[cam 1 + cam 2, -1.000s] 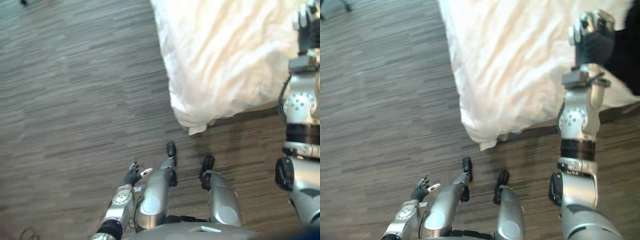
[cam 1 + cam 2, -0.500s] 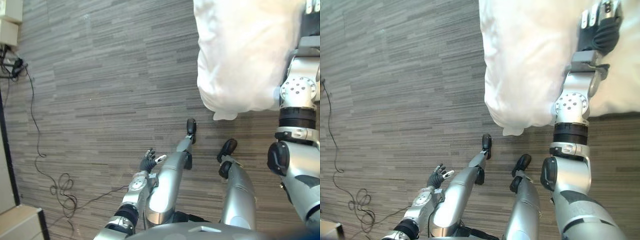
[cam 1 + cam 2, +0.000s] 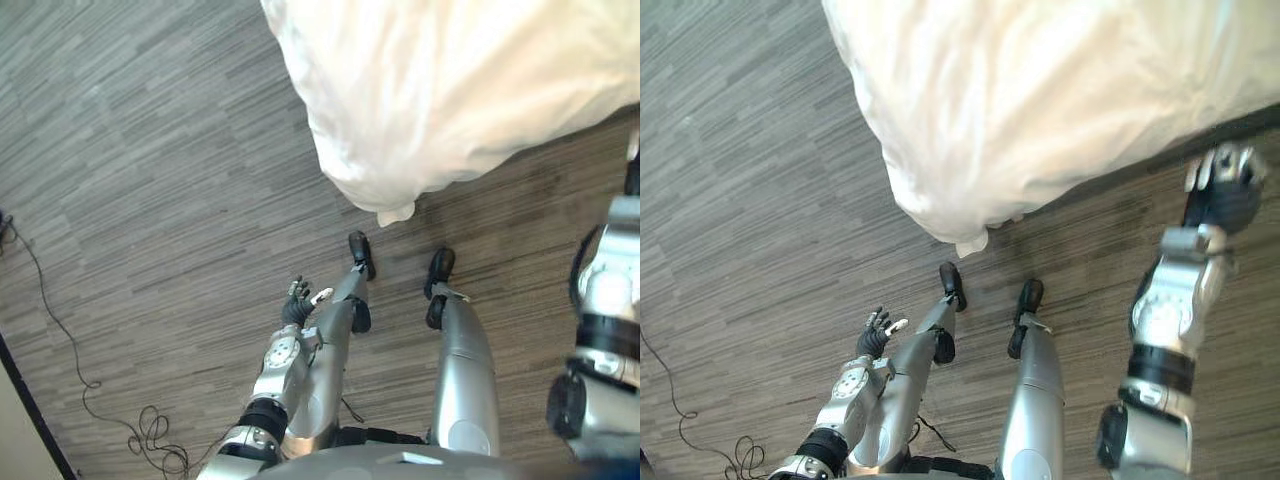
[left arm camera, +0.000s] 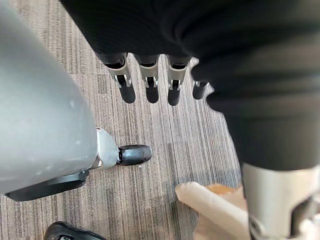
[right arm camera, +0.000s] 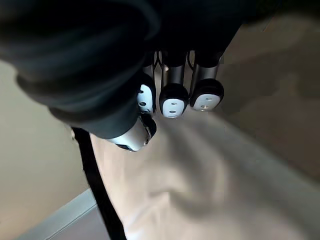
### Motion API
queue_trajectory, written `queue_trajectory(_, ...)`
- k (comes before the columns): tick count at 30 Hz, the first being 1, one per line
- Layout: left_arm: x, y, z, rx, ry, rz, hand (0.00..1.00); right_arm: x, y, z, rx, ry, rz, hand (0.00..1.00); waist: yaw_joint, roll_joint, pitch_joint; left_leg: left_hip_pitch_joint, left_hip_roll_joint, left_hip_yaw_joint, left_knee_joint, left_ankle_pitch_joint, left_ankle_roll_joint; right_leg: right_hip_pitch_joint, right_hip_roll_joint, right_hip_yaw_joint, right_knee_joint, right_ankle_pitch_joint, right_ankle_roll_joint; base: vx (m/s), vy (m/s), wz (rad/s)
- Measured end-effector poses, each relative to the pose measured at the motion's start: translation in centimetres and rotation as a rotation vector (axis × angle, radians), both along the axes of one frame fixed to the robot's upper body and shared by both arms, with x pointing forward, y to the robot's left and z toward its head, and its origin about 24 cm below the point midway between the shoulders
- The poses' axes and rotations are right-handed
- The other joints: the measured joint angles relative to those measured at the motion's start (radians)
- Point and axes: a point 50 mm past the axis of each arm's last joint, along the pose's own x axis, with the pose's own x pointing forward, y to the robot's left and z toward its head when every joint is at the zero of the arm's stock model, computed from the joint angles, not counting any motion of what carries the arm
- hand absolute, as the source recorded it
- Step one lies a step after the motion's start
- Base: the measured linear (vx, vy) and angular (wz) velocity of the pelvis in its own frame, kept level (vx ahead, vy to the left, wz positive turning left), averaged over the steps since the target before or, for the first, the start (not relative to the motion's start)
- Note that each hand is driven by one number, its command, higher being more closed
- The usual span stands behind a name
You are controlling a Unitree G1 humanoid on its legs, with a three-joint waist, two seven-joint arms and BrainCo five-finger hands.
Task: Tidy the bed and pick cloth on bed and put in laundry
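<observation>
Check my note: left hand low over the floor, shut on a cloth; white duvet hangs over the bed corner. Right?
Not quite: the left hand is open and empty; the left wrist view shows its fingers straight above bare floor. The rest stands: it is low, and the white duvet hangs as noted.

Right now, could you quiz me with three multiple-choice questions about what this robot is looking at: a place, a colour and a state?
1. Where is the left hand? A on the bed; B low over the floor; C in a basket.
2. What colour is the bed cover? A white; B blue; C red.
3. How is the left hand? A open, empty; B clutching cloth; C clenched.
B: floorboards lie beneath it. A: it looks white in both eye views. A: straight fingers, nothing between them.
</observation>
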Motion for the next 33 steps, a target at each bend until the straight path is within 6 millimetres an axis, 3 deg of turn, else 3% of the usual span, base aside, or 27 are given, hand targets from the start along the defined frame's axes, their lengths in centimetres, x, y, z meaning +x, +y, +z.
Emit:
queue_trajectory(1,0.0,0.1,0.1,-0.001,-0.004,0.004,0.00,-0.3,0.0,-0.6,0.000,0.014,0.003,0.00,-0.003,-0.002,0.001,0.007,0.004,0.004,0.005,-0.005,-0.001,0.009,0.003,0.000,-0.004,0.002,0.000,0.01,-0.024,-0.26)
queue_trajectory(5,0.2,0.7,0.4,0.018,-0.024,0.006,0.00,-1.1,0.8,-4.4,-0.022,0.152,-0.006,0.00,-0.019,-0.044,0.003,0.071,0.029,0.020,0.035,-0.034,-0.006,0.084,0.020,-0.002,-0.030,0.002,0.000,0.01,-0.035,-0.23)
queue_trajectory(8,0.0,1.1,0.2,0.059,-0.020,-0.012,0.00,-1.0,2.8,-8.9,-0.364,0.534,-0.004,0.00,-0.018,-0.089,-0.005,0.123,0.041,0.020,0.040,-0.049,-0.013,0.152,0.035,-0.008,-0.058,0.003,-0.002,0.05,-0.019,-0.08)
queue_trajectory(10,0.0,1.8,0.2,0.109,-0.018,-0.025,0.00,-1.7,5.7,-14.6,-0.588,0.863,0.100,0.00,-0.015,-0.119,-0.006,0.185,0.044,0.006,0.038,-0.056,-0.014,0.233,0.040,-0.023,-0.084,0.002,-0.002,0.07,-0.007,0.10)
queue_trajectory(11,-0.1,2.0,0.1,0.126,-0.013,-0.030,0.00,-2.0,6.3,-16.0,-0.593,0.925,0.127,0.00,-0.018,-0.123,-0.009,0.196,0.043,-0.003,0.040,-0.057,-0.015,0.254,0.040,-0.030,-0.093,0.002,-0.001,0.08,0.011,0.23)
queue_trajectory(13,-0.5,3.1,-0.4,0.196,0.019,-0.039,0.00,-4.3,8.0,-21.0,-0.507,1.134,0.214,0.00,-0.020,-0.130,-0.015,0.227,0.040,-0.038,0.050,-0.069,-0.018,0.325,0.042,-0.059,-0.135,0.005,0.005,0.08,0.035,0.32)
queue_trajectory(16,-1.7,4.6,-1.7,0.319,0.102,-0.063,0.00,-7.7,9.1,-24.2,-0.406,1.258,0.262,0.00,-0.021,-0.138,-0.021,0.253,0.034,-0.057,0.047,-0.076,-0.016,0.384,0.048,-0.070,-0.184,0.021,0.017,0.09,0.064,0.22)
queue_trajectory(20,-4.5,6.0,-3.5,0.457,0.209,-0.111,0.00,-12.0,10.6,-26.9,-0.302,1.342,0.298,0.00,-0.035,-0.174,-0.045,0.346,0.024,-0.043,0.049,-0.110,-0.013,0.478,0.041,-0.061,-0.197,0.017,0.029,0.11,0.062,-0.09)
queue_trajectory(21,-5.5,6.2,-4.0,0.485,0.238,-0.121,0.00,-13.3,11.0,-27.6,-0.267,1.365,0.307,0.00,-0.043,-0.189,-0.075,0.368,0.024,-0.025,0.059,-0.130,-0.011,0.490,0.032,-0.060,-0.182,0.010,0.030,0.06,0.033,-0.30)
queue_trajectory(24,-6.7,6.2,-4.6,0.512,0.274,-0.124,0.00,-15.2,11.4,-28.3,-0.239,1.384,0.357,0.00,-0.054,-0.192,-0.132,0.420,0.044,0.048,0.062,-0.173,-0.002,0.494,0.045,-0.056,-0.167,0.048,0.036,0.02,0.036,-0.78)
queue_trajectory(25,-7.3,6.3,-4.9,0.508,0.295,-0.113,0.00,-15.2,11.4,-28.4,-0.240,1.379,0.371,0.00,-0.054,-0.188,-0.138,0.438,0.062,0.092,0.066,-0.182,0.016,0.462,0.022,-0.084,-0.020,0.017,0.002,-0.04,0.042,-1.10)
queue_trajectory(26,-8.0,6.7,-5.2,0.515,0.316,-0.106,0.00,-15.6,11.5,-28.5,-0.243,1.380,0.383,0.00,-0.074,-0.198,-0.150,0.472,0.066,0.128,0.080,-0.187,0.017,0.436,-0.038,-0.141,0.229,-0.020,-0.018,-0.02,0.049,-0.96)
queue_trajectory(27,-8.6,6.9,-5.4,0.519,0.332,-0.104,0.00,-15.9,11.6,-28.7,-0.241,1.388,0.393,0.00,-0.089,-0.206,-0.165,0.480,0.072,0.153,0.109,-0.206,0.019,0.441,-0.081,-0.171,0.347,-0.010,-0.018,-0.02,0.082,-1.25)
queue_trajectory(28,-8.9,7.7,-5.3,0.524,0.342,-0.068,0.00,-16.4,11.8,-28.9,-0.252,1.400,0.417,0.00,-0.083,-0.213,-0.189,0.459,0.091,0.198,0.213,-0.269,0.007,0.441,-0.098,-0.227,0.340,0.036,-0.017,-0.02,0.054,-1.23)
queue_trajectory(29,-9.0,7.4,-5.5,0.512,0.351,-0.065,0.00,-16.3,11.7,-28.9,-0.264,1.398,0.422,0.00,-0.078,-0.200,-0.198,0.437,0.097,0.197,0.223,-0.286,0.011,0.450,-0.082,-0.238,0.288,0.035,-0.017,-0.12,0.117,-1.58)
queue_trajectory(30,-9.4,6.8,-5.7,0.498,0.363,-0.074,0.00,-15.7,11.1,-28.7,-0.285,1.393,0.416,0.00,-0.061,-0.156,-0.227,0.426,0.079,0.179,0.150,-0.285,0.029,0.476,-0.027,-0.231,0.227,0.001,-0.019,-0.15,0.150,-1.73)
queue_trajectory(31,-10.0,6.9,-5.9,0.493,0.377,-0.063,0.00,-16.1,11.5,-29.0,-0.272,1.404,0.434,0.00,-0.058,-0.187,-0.248,0.457,0.059,0.248,0.128,-0.237,0.062,0.527,-0.086,-0.276,0.318,-0.072,-0.006,-0.15,0.146,-1.59)
queue_trajectory(32,-10.0,7.1,-6.0,0.496,0.389,-0.061,0.00,-16.3,11.7,-29.2,-0.265,1.406,0.449,0.00,-0.066,-0.197,-0.256,0.451,0.059,0.267,0.154,-0.250,0.068,0.576,-0.098,-0.301,0.278,-0.080,0.008,-0.05,0.064,-1.43)
queue_trajectory(33,-9.9,7.3,-6.0,0.501,0.398,-0.061,0.00,-16.2,12.1,-29.2,-0.260,1.402,0.473,0.00,-0.057,-0.206,-0.261,0.443,0.071,0.304,0.196,-0.274,0.066,0.648,-0.089,-0.313,0.161,-0.111,0.065,-0.01,-0.011,-1.20)
